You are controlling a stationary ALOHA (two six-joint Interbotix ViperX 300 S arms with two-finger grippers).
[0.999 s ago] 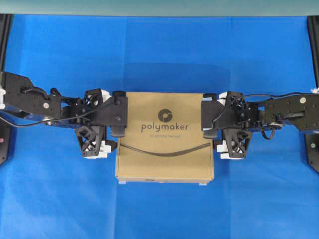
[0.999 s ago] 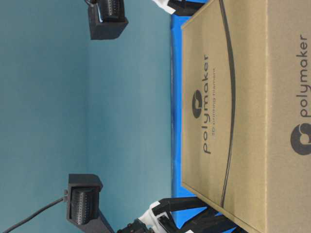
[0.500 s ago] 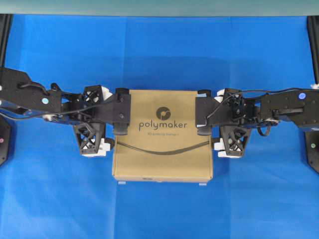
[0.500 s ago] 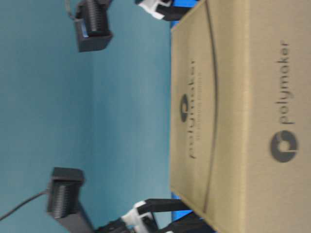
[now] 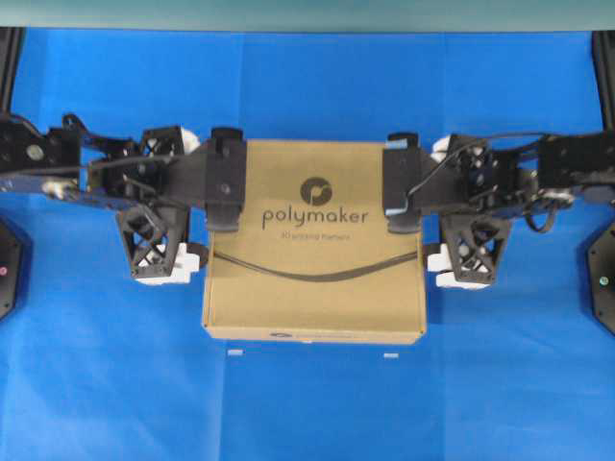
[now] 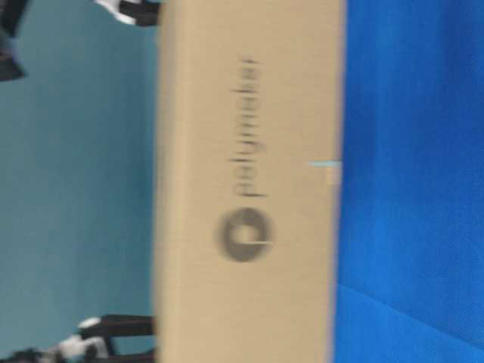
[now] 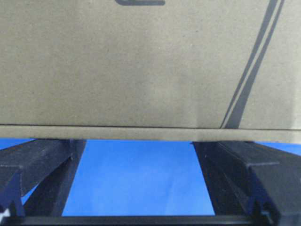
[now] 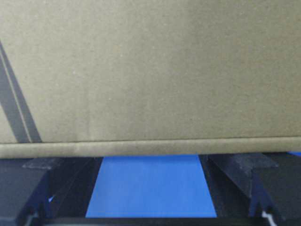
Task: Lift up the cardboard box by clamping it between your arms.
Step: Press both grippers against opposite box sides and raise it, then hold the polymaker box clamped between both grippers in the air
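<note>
Showing box (image 6: 249, 181) underside clear of cloth (image 6: 412, 151).

Even bright light; blurred table-level view

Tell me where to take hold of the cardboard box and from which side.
Take the cardboard box by its two opposite side walls, one arm pressing in from each side. It is probably too wide for one end effector. The left end effector and right end effector stand open against those walls, so a squeeze between the arms suits it best.
</note>
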